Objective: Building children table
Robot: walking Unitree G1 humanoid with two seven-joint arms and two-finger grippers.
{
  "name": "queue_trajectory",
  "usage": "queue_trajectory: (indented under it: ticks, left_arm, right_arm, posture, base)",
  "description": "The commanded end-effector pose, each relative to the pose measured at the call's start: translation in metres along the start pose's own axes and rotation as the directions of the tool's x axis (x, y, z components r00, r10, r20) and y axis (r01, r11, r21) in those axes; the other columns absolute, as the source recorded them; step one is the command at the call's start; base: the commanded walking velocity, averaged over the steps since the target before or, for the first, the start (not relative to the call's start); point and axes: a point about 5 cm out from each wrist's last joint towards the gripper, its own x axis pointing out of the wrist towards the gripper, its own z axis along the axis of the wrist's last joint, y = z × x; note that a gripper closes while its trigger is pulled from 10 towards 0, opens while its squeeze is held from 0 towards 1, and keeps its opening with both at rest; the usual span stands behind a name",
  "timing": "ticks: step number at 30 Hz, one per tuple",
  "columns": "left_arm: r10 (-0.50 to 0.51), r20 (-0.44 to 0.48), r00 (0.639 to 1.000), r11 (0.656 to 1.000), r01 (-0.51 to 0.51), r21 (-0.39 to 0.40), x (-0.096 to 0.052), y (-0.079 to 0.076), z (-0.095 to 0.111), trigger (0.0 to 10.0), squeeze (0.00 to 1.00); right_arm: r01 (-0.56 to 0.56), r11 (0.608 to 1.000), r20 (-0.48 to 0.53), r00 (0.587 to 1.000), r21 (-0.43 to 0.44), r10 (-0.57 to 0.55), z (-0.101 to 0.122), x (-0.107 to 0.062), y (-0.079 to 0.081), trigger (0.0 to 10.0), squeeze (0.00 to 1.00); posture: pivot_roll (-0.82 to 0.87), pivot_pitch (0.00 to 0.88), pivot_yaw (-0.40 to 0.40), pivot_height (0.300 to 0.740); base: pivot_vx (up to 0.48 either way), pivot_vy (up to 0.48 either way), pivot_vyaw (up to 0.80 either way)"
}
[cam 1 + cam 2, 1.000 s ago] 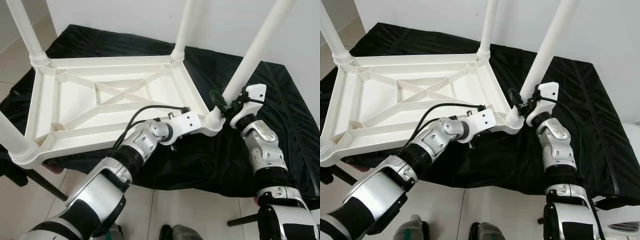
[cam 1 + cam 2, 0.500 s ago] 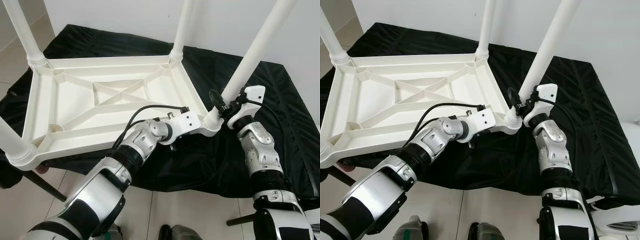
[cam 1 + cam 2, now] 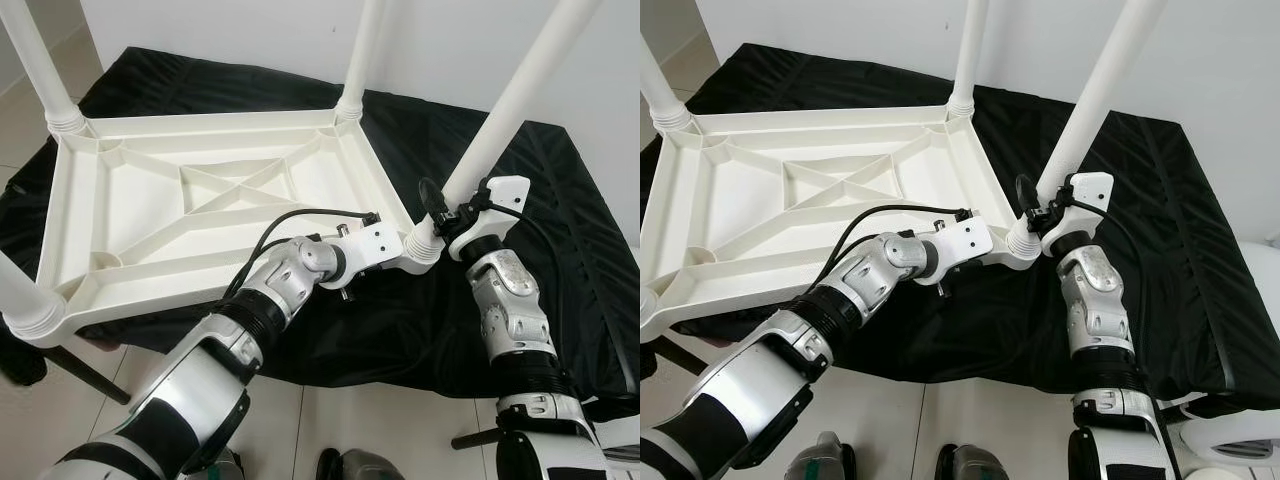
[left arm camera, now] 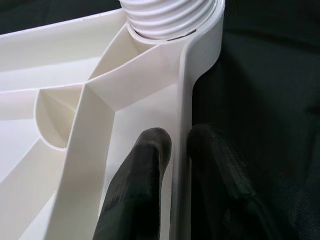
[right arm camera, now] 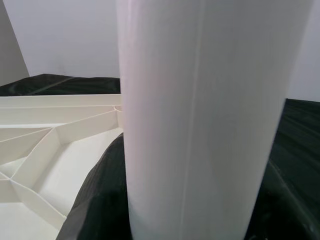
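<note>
Grippers hold the upturned table (image 3: 130, 190): left (image 4: 175, 165) pinches rim (right (image 3: 452, 215) grips leg (image 3: 500, 115)).

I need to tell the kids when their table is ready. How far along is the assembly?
Nearly there. The white tabletop lies upside down on the black cloth with legs standing in all four corner sockets. In hand: the left gripper pinches the tabletop's rim beside the near-right corner, while the right gripper holds the near-right leg just above its socket. Left: confirming that leg is tight, then turning the table upright.
</note>
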Motion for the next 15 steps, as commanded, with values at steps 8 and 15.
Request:
queue_trajectory:
  ticks: [8,15]
  left_arm:
    - [-0.025,-0.062,0.998,0.999,0.023,-0.036,0.0017,-0.0074,-0.0160,10.0,0.00]
    - [-0.025,-0.063,0.998,0.999,0.022,-0.039,0.0012,-0.0071,-0.0163,10.0,0.00]
  right_arm:
    - [0.009,0.999,-0.141,0.990,0.040,-0.003,-0.0296,-0.0103,0.0118,10.0,0.00]
    - [0.025,0.999,-0.133,0.991,0.043,-0.019,-0.0283,-0.0110,0.0163,10.0,0.00]
  posture:
    - [0.02,0.055,-0.069,0.740]
    - [0.03,0.056,-0.072,0.740]
  base:
    - [0.000,0.000,0.00]
    - [0.000,0.000,0.00]
